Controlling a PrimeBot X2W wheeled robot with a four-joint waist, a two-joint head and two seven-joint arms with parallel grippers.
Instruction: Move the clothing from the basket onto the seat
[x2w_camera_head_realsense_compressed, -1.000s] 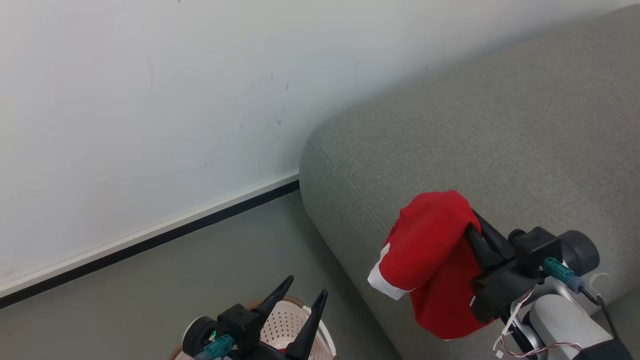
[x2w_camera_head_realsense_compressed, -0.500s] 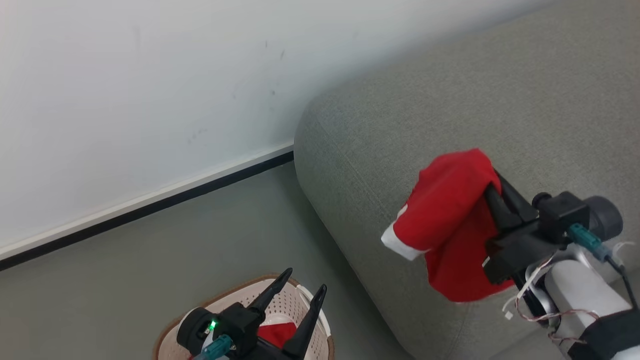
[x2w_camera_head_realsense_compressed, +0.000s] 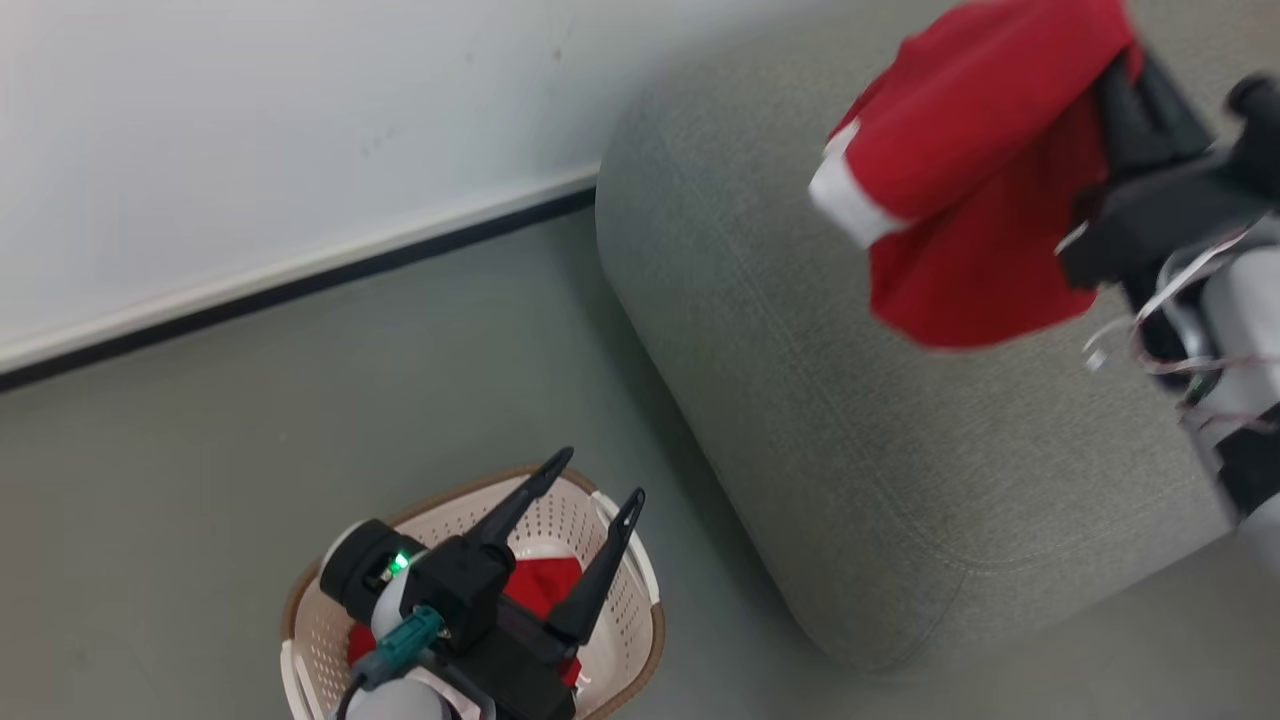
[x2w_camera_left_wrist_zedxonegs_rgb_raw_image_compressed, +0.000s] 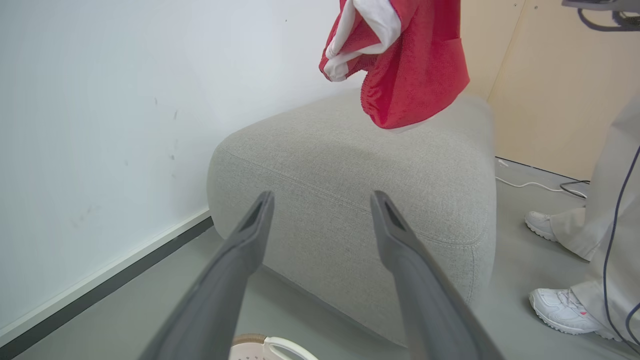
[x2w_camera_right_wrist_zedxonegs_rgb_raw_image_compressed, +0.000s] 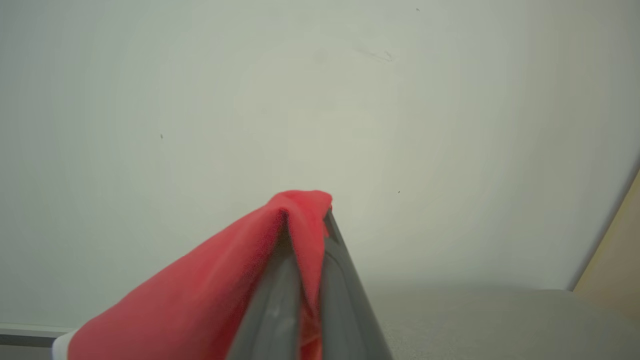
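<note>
My right gripper (x2w_camera_right_wrist_zedxonegs_rgb_raw_image_compressed: 305, 220) is shut on a red garment with white cuffs (x2w_camera_head_realsense_compressed: 960, 170), which hangs in the air above the grey seat (x2w_camera_head_realsense_compressed: 850, 400). From the left wrist view the same garment (x2w_camera_left_wrist_zedxonegs_rgb_raw_image_compressed: 405, 65) dangles over the seat (x2w_camera_left_wrist_zedxonegs_rgb_raw_image_compressed: 350, 165). A second red piece of clothing (x2w_camera_head_realsense_compressed: 535, 585) lies inside the cream basket (x2w_camera_head_realsense_compressed: 625, 640) on the floor at the lower left. My left gripper (x2w_camera_head_realsense_compressed: 595, 480) hovers open over that basket, its two dark fingers (x2w_camera_left_wrist_zedxonegs_rgb_raw_image_compressed: 240, 250) spread with nothing between them.
A white wall (x2w_camera_head_realsense_compressed: 250, 130) with a dark baseboard (x2w_camera_head_realsense_compressed: 300, 285) runs behind the seat. Grey floor (x2w_camera_head_realsense_compressed: 250, 430) lies between wall and basket. A person's white shoes (x2w_camera_left_wrist_zedxonegs_rgb_raw_image_compressed: 560, 310) and pale trouser legs stand to the right of the seat, near a cable on the floor.
The head camera has tilted down, bringing more of the basket into sight. My right gripper has lifted the red garment higher and further over the seat. The left gripper stays open above the basket.
</note>
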